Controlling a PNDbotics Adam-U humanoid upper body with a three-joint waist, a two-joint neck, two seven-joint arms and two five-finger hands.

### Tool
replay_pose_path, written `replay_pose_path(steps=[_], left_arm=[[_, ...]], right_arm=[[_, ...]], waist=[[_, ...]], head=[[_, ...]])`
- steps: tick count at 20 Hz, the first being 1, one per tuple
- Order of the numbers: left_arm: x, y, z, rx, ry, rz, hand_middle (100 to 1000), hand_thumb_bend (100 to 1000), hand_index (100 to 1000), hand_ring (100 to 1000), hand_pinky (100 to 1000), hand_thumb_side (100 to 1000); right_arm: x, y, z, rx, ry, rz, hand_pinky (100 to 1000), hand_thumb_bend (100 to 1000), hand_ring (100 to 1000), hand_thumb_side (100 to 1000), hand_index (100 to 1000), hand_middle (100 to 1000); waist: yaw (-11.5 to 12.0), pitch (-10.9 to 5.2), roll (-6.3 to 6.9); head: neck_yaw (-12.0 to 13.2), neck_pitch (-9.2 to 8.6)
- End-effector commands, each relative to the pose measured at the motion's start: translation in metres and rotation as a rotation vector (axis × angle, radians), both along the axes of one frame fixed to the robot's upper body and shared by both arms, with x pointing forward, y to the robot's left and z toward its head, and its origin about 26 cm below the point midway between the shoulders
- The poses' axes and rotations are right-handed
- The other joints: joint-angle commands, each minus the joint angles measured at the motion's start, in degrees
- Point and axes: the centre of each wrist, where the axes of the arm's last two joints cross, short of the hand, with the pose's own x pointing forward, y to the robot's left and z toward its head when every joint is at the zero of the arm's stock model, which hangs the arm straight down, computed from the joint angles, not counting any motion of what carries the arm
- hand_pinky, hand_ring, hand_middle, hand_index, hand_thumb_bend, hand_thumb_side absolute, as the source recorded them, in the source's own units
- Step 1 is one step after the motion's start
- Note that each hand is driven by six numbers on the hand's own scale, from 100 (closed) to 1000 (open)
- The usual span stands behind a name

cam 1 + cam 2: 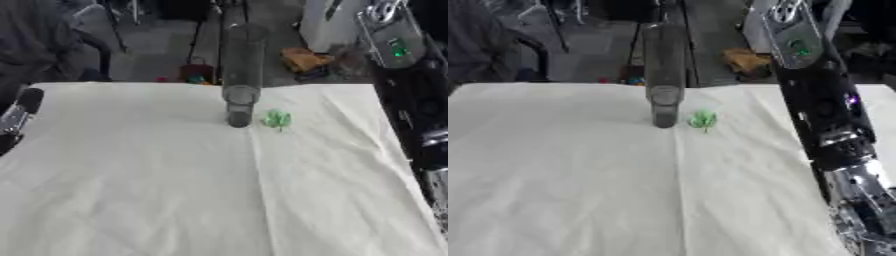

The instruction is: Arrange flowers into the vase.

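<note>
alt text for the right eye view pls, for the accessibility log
A tall grey vase stands near the far edge of a table covered in white cloth, with a small green sprig lying on the cloth just to its right. The robot's right arm runs down the right side; its hand is not distinguishable.

My right arm (824,107) is mostly black, with a silver-grey housing near the top that carries a small green light (798,44). Lower down a tiny purple light glows on the black casing, then ribbed silver joints lead away from my robot hand. My left arm (17,117) shows black and silver.
</note>
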Motion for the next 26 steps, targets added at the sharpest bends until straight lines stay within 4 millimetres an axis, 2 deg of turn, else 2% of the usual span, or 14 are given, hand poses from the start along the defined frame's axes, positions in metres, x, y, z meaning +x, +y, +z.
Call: replay_pose_path(steps=[1, 10, 19, 26], left_arm=[[0.000, -0.002, 0.012, 0.009, -0.035, -0.019, 470, 738, 391, 437, 592, 330], [0.001, -0.006, 0.016, 0.009, -0.044, -0.036, 470, 736, 391, 437, 593, 333], [0.002, -0.012, 0.019, 0.006, -0.050, -0.058, 470, 737, 392, 437, 593, 330], [0.002, -0.014, 0.020, -0.003, -0.054, -0.065, 470, 738, 391, 437, 594, 330]], right_arm=[[-0.004, 0.003, 0.022, 0.020, -0.061, 0.029, 100, 100, 100, 926, 183, 100], [-0.001, 0.009, 0.021, 0.018, -0.051, 0.047, 100, 100, 100, 911, 185, 100], [0.002, 0.028, 0.018, -0.005, -0.040, 0.102, 100, 100, 100, 930, 186, 100], [0.005, 0.028, 0.009, -0.038, -0.014, 0.096, 100, 100, 100, 926, 189, 100]], waist=[[0.5, -0.55, 0.23], [2.6, -0.09, 0.37], [5.2, 0.34, 0.53], [6.3, 0.54, 0.54]], head=[[-0.6, -0.86], [-1.0, -1.53], [-2.0, -2.08], [-2.4, -2.33]])
